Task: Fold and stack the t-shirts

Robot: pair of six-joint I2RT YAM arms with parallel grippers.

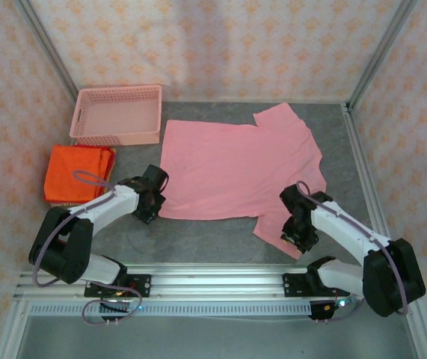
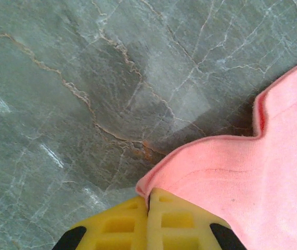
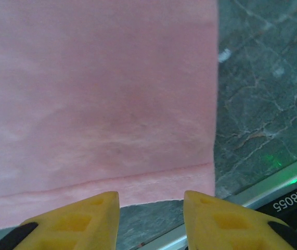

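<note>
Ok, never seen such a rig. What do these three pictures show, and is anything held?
A two-armed robot is bolted at the near edge of a grey table. One picture is from a fixed camera above and behind it; the other two from cameras on its wrists. On the table lie a spread pink t-shirt, folded orange-red shirts at the left and a pink basket. The left pincer is shut on the pink t-shirt's edge; the right pincer hangs open over its hem.
</note>
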